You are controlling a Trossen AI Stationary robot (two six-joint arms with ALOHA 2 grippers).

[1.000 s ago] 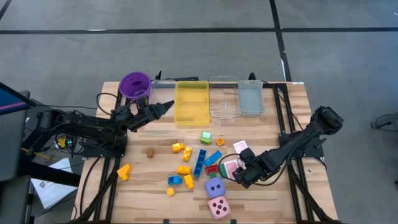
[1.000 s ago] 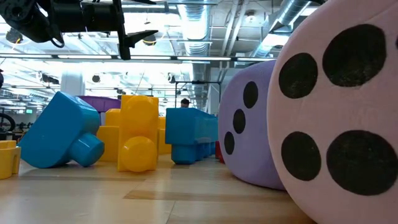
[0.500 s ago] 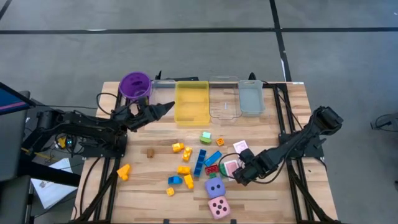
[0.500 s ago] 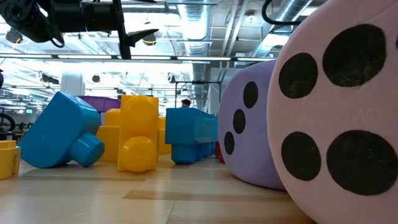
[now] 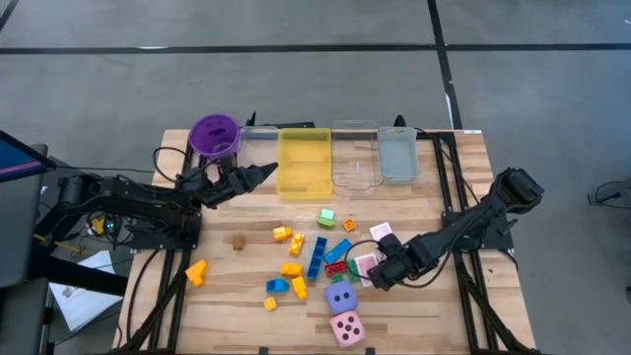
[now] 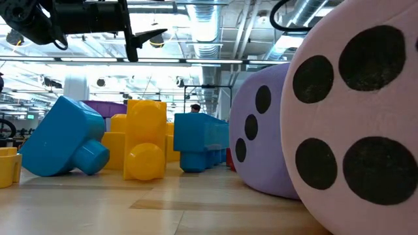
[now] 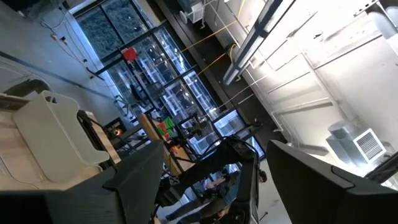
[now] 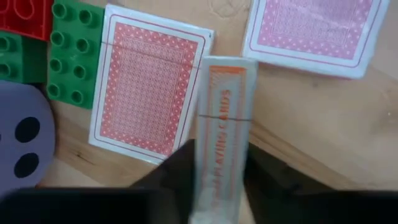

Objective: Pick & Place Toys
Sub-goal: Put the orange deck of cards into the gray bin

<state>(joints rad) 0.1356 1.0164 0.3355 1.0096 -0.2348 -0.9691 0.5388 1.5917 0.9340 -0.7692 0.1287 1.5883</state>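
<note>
Small bricks in yellow, orange, blue, green and red [image 5: 315, 251] lie scattered mid-table. A purple die [image 5: 341, 299] and a pink die [image 5: 347, 328] sit near the front edge. My right gripper [image 5: 380, 270] points down at the pink-backed cards, shut on a narrow card pack [image 8: 221, 124]. One pink-backed card [image 8: 149, 99] lies flat beside the pack, next to a green brick [image 8: 71, 56]. Another card [image 8: 317, 31] lies farther off. My left gripper [image 5: 266, 170] hangs open above the table between the purple cup [image 5: 214, 136] and the yellow tray [image 5: 305, 162], with nothing between its fingers. My right gripper pinches the card pack between its two fingers, which lie on its two broad faces near the near end [image 8: 217, 186]. The fingers come from above, pointing down. The pack stands on edge with its narrow printed side up. Whether its lower edge rests on the table, I cannot tell.
Along the far edge stand the purple cup, the yellow tray, a clear tray [image 5: 355, 166] and a greyish tray [image 5: 398, 156]. An orange brick [image 5: 196, 271] lies apart at the left. In the low view the pink die [image 6: 356, 117] and purple die [image 6: 264, 137] fill the right side.
My right gripper has sunk a little and shifted slightly toward the table's left, down onto the cards. The bricks, dice and trays lie where they were.
</note>
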